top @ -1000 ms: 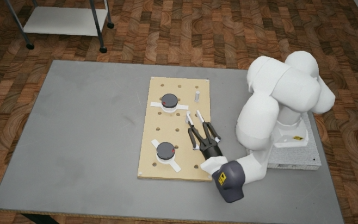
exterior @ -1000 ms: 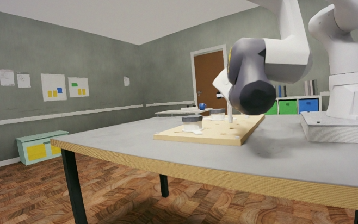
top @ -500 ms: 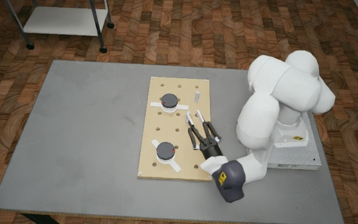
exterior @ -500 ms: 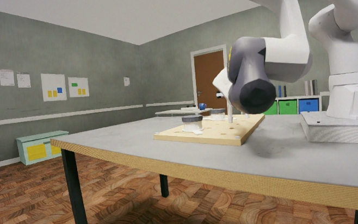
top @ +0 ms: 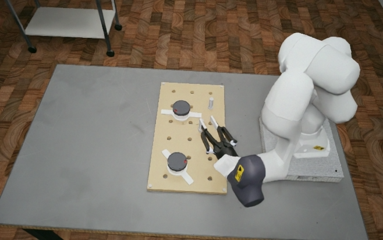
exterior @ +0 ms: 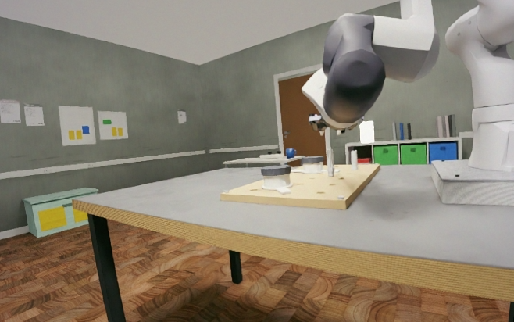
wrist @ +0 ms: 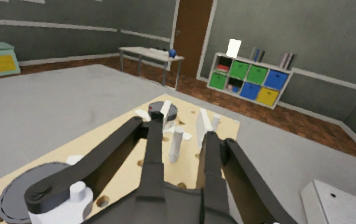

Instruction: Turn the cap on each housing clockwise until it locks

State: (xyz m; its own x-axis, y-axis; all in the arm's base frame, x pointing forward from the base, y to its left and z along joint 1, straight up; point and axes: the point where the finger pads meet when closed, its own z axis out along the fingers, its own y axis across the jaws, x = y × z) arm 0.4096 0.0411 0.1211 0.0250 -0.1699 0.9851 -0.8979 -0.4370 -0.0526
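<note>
One end effector (top: pixel 208 123) (exterior: pixel 330 132) (wrist: pixel 183 113) hangs above the pegboard (top: pixel 178 131) (exterior: pixel 289 197), fingers parted by a modest gap. Nearer housing (top: pixel 176 172) (exterior: pixel 277 181) stands upright under its dark cap (top: pixel 177 161) (exterior: pixel 276 170) (wrist: pixel 26 187); beyond, another capped housing (top: pixel 181 117) (exterior: pixel 312 166) (wrist: pixel 171 123) also stands upright.

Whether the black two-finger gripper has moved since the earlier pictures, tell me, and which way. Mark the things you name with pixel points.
Yes, upward: in the exterior view, the gripper (top: pixel 207 117) (exterior: pixel 330 131) (wrist: pixel 183 113) now hangs higher above the pale wooden board (top: pixel 177 131) (exterior: pixel 312 197) (wrist: pixel 172 177).
</note>
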